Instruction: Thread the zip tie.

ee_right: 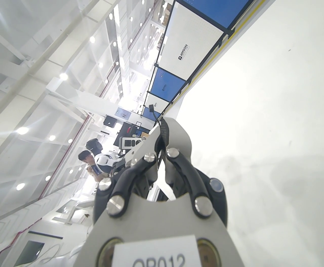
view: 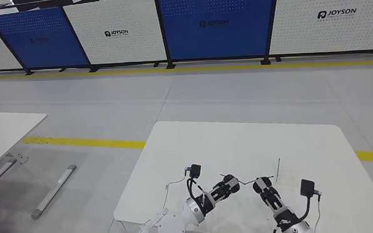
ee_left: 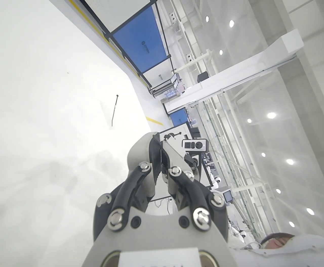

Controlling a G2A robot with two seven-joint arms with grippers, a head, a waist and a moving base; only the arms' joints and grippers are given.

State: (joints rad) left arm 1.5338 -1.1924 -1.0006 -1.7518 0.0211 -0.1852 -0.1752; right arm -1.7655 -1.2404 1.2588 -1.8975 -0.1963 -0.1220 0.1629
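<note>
Item: my R gripper [ee_right: 162, 124], clamped on zip tie [ee_right: 151, 107], head poking past tips; my L gripper [ee_left: 160, 139] at its 9 o'clock, pinched closed; spare zip tie [view: 278, 169] flat on table [view: 237, 139], 2 o'clock of R gripper.

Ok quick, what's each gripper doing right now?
Left gripper: closed on a thin dark strip; cannot tell what.
Right gripper: closed on a zip tie, head poking out.
</note>
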